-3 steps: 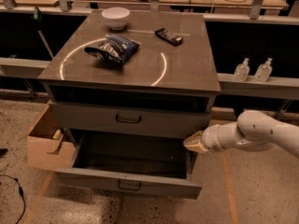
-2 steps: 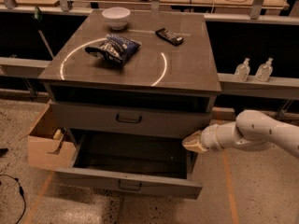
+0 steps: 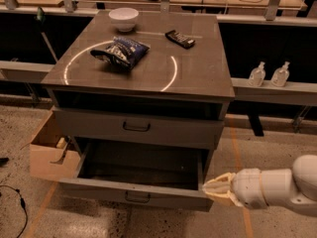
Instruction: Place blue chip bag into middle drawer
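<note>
The blue chip bag (image 3: 120, 52) lies crumpled on the grey cabinet top, left of centre, inside a bright ring of light. The middle drawer (image 3: 99, 190) is pulled out, and its dark interior is empty. My gripper (image 3: 215, 189) is low at the right, on a white arm. Its tan fingertips are together and point left, right at the drawer's front right corner. It holds nothing and is far below the bag.
A white bowl (image 3: 123, 19) and a flat black packet (image 3: 180, 38) sit at the back of the cabinet top. The taller-fronted drawer (image 3: 136, 127) above is shut. A tan cardboard box (image 3: 47, 152) stands to the cabinet's left. Two clear bottles (image 3: 256, 75) stand on a ledge to the right.
My gripper has risen and drawn back to the right, from the drawer's right side wall to its front right corner. The bag and the drawer have not moved.
</note>
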`<state>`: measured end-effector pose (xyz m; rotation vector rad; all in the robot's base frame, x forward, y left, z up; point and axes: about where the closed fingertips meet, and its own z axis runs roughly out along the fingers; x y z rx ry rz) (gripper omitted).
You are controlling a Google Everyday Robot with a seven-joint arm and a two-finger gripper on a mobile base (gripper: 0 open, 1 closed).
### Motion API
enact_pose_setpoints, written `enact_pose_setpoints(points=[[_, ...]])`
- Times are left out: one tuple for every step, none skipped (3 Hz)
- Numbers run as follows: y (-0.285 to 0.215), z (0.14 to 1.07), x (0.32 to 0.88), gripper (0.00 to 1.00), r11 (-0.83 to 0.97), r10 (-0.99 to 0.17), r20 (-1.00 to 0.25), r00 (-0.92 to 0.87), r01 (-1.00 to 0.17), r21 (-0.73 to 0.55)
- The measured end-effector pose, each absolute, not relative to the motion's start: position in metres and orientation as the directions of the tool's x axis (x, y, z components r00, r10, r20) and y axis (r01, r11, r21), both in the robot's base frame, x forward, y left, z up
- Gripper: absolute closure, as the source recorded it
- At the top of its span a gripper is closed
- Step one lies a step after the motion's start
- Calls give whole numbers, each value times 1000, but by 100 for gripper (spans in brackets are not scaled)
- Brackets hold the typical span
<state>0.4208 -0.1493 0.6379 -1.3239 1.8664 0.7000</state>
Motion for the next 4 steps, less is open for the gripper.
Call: enact_pose_setpoints(points=[[-154,664,345,76,339,-499,-823,-270,-935,100],[-155,667,335,46,337,-494,-826,-273,-935,108],[-153,670,334,23,331,-481,-835,-267,-937,109],[-149,701,343,1,318,-469,-859,-207,-947,54]])
